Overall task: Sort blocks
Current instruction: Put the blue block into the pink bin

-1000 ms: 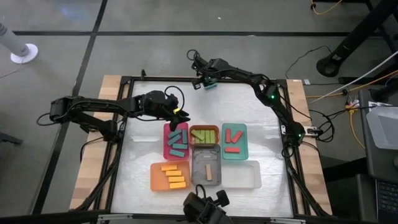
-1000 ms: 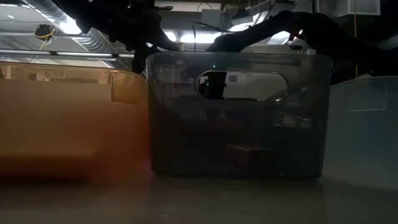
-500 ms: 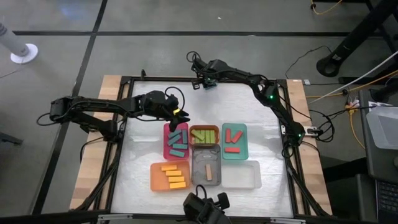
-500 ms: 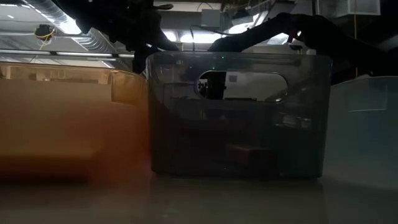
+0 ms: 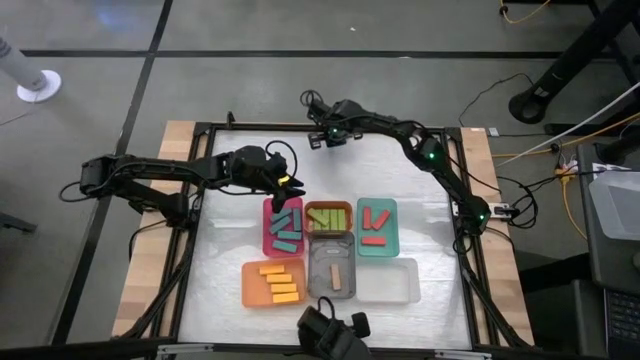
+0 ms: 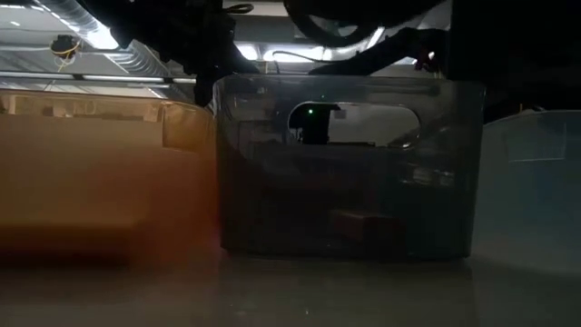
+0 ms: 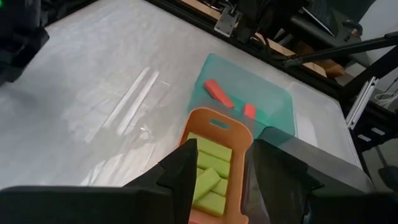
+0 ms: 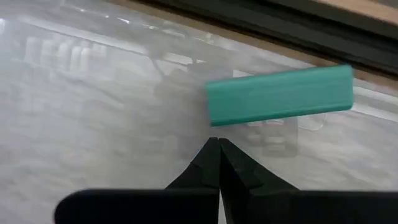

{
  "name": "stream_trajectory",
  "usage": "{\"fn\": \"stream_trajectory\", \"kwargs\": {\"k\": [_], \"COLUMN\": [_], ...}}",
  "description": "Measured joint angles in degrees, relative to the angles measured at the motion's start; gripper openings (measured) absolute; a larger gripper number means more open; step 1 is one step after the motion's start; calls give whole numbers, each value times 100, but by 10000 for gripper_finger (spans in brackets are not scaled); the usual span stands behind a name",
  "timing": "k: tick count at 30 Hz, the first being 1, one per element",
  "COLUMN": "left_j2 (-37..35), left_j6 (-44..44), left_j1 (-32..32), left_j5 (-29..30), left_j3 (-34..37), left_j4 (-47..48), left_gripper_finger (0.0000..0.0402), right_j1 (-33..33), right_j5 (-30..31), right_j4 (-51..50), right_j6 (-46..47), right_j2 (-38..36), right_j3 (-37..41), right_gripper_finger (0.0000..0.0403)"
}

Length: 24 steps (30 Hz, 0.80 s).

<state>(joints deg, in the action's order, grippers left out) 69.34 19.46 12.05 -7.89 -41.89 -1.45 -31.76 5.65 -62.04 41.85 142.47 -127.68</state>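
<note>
Hidden or unclear: in the low view the grey tray [image 6: 345, 163] fills the middle and blocks most of the desk; only a dim brown block [image 6: 359, 222] shows through its wall. The orange tray [image 6: 100, 182] and the clear tray [image 6: 536, 191] are cut off at the left and right edges. Both arms are dark shapes overhead there.
Surface: pale desk [image 5: 240, 240] inside a black frame, wooden strips at its left and right sides.
Room: grey floor with dark seams; cables and a black stand base at far right; a white round base at far left.
Trays: pink tray [image 5: 284, 227] with teal blocks [image 5: 287, 232]; small orange tray [image 5: 329, 216] with lime green blocks [image 7: 208, 168]; teal tray [image 5: 377, 228] with red blocks [image 5: 374, 240]; orange tray with yellow-orange blocks [image 5: 280, 283]; grey tray with one brown block; clear tray, contents not discernible.
Loose block: one teal block [image 8: 280, 94] lying flat on the desk near the far edge, just beyond the right gripper's tips.
Right gripper [image 8: 219, 144]: at the far middle of the desk, jaws closed tip to tip, holding nothing; whether they touch the teal block cannot be told.
Left gripper [image 7: 217, 165]: over the far edge of the pink tray, jaws partly apart; a yellowish bit shows at their base in the high view, but whether it is a held block cannot be told.
</note>
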Motion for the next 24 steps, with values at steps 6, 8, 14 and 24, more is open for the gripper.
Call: {"fn": "stream_trajectory", "kwargs": {"k": [6, 8, 14, 24], "left_j2": [2, 2, 2, 2], "left_j6": [0, -1, -19, -48], "left_j1": [0, 0, 0, 0], "left_j5": [-2, 0, 0, 0], "left_j3": [0, 0, 0, 0], "left_j4": [144, 139, 148, 264], "left_gripper_finger": [143, 143, 143, 143], "right_j1": [-31, -27, -63, -181], "right_j5": [-31, -35, -132, -452], "right_j4": [-8, 5, 6, 590], "right_j6": [21, 17, 41, 65], "right_j2": [-9, -9, -9, -11], "right_j3": [-4, -6, -4, -4], "right_gripper_finger": [2, 2, 2, 2]}}
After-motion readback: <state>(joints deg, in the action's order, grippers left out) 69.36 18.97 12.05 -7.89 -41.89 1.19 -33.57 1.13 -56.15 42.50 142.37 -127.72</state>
